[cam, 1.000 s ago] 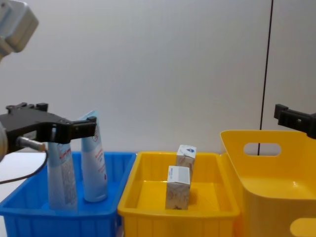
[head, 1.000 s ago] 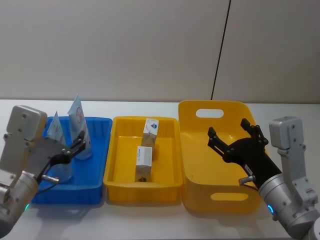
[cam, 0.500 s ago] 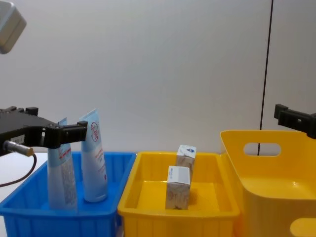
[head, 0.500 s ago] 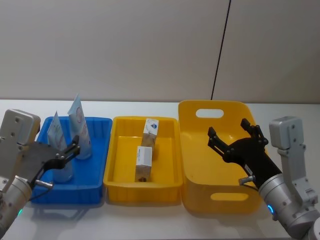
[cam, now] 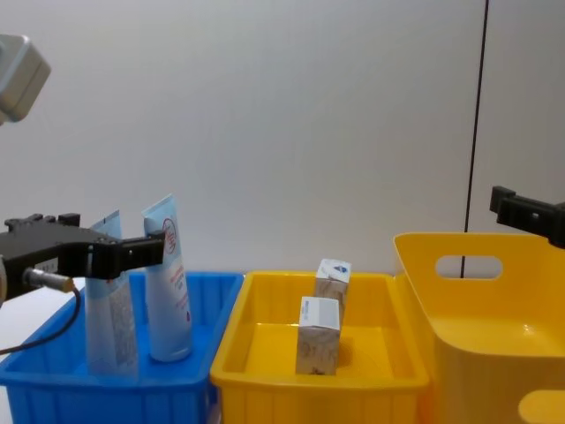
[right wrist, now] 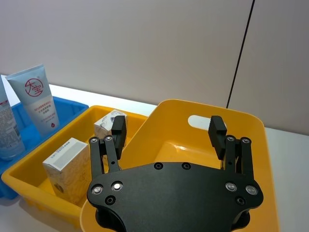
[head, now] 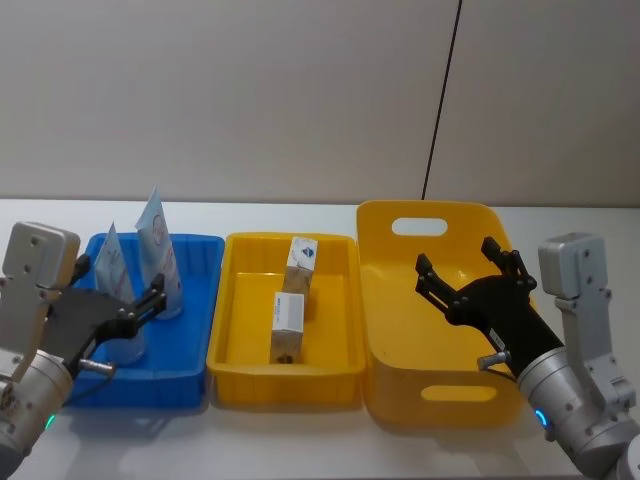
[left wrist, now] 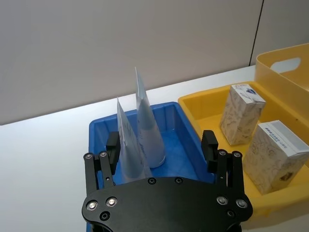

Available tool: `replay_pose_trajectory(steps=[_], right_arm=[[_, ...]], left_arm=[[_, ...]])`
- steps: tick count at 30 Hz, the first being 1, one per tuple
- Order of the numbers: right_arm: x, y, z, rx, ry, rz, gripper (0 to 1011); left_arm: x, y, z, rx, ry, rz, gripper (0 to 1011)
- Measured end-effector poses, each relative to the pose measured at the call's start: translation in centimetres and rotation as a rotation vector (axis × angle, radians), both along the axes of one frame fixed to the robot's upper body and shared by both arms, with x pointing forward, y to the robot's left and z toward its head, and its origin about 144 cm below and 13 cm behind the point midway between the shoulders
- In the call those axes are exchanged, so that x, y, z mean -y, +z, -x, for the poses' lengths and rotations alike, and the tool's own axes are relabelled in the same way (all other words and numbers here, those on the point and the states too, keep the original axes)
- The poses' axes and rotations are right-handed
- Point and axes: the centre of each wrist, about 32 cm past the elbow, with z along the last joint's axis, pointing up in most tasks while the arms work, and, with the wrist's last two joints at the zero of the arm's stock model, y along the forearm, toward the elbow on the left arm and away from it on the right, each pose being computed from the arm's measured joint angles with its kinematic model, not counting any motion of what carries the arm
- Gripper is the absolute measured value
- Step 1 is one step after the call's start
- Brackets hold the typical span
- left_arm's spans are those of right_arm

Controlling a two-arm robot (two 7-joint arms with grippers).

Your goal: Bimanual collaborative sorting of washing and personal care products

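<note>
Two pale blue-white tubes stand upright in the blue bin [head: 212,246]: a taller one [head: 158,250] and a nearer, shorter one [head: 113,264]. My left gripper [head: 120,285] is open at the bin's near left. The nearer tube [left wrist: 126,147] rises just beyond its spread fingers and the taller tube [left wrist: 147,128] stands behind; it holds nothing. Two beige cartons [head: 301,264] [head: 288,325] stand in the shallow yellow bin [head: 232,300]. My right gripper [head: 458,260] hovers open and empty over the big yellow basket [head: 470,208].
The three containers sit side by side on a white table [head: 300,440], touching or nearly so. A wall rises close behind them. Bare table lies left of the blue bin and along the front edge.
My left arm has come down and drawn back a little, so its open gripper now hangs level with the tubes' upper parts. The right arm, tubes and cartons have not moved.
</note>
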Motion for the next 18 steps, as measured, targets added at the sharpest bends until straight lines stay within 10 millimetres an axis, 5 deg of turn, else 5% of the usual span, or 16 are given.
replay_pose_trajectory(steps=[18], right_arm=[[0.0,0.0,0.0,0.0,0.0,0.0,1001]], left_arm=[[0.1,-0.9,-1.7,-0.016,0.074,0.004,1001]])
